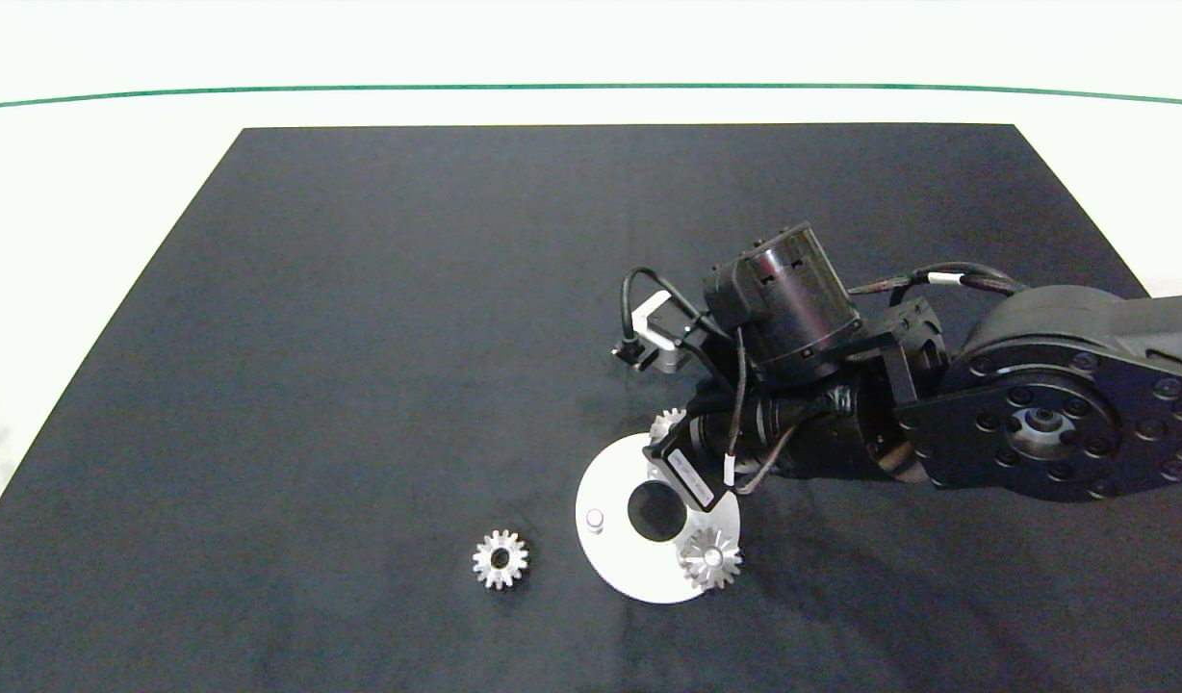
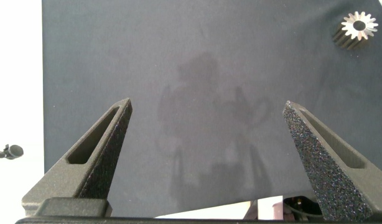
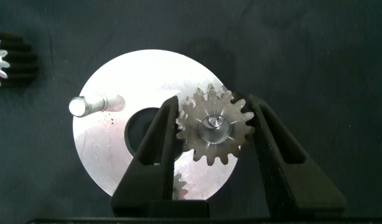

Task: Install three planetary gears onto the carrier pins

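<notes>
Planetary gears lie in three places. One (image 1: 501, 559) sits loose on the black mat (image 1: 360, 337), at nine o'clock from the white disc (image 1: 618, 558). On the disc, the pin (image 1: 595, 520) at nine o'clock of the centre hole stands bare. A second gear (image 1: 711, 556) sits on the pin at four o'clock. A third gear (image 3: 214, 132) rests on its pin at twelve o'clock, between the right gripper (image 3: 213, 130) fingers, which close against its teeth. The left gripper (image 2: 206, 134) hangs over bare mat, fingers wide apart.
</notes>
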{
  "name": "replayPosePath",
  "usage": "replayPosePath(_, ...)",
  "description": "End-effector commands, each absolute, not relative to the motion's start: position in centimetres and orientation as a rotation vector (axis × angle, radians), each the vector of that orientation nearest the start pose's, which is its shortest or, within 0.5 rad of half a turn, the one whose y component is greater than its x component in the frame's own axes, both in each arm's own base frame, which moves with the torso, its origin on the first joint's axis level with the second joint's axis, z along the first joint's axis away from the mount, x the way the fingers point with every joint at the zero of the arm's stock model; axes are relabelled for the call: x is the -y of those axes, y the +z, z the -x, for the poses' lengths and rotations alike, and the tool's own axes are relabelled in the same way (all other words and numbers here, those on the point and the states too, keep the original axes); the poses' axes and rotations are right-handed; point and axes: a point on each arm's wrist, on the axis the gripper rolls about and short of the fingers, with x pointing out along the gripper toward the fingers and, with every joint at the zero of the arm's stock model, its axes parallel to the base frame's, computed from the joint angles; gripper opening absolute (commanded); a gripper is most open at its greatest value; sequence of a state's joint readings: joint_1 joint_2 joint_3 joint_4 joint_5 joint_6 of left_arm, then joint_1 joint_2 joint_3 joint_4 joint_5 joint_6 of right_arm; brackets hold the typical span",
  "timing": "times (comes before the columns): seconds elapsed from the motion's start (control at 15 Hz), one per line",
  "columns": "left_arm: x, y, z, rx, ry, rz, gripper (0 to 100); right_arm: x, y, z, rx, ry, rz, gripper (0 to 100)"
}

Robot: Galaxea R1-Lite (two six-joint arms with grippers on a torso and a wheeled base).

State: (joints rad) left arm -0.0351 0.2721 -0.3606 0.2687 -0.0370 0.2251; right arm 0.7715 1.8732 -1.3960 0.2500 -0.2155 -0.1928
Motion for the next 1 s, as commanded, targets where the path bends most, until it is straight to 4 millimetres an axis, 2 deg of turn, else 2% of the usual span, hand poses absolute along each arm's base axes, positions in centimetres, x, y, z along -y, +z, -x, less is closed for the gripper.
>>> replayPosePath(0.07, 0.0, 15.3, 2.1, -0.172, -0.092, -0.225, 100, -24.2, 20.3, -25.7, -0.611, 0.593, 0.539, 10)
replayPosePath(1.0, 0.0, 15.4, 2.0, -0.174, -0.092, -0.226, 100, -22.8, 20.9, -25.7, -0.607, 0.563, 0.528, 10)
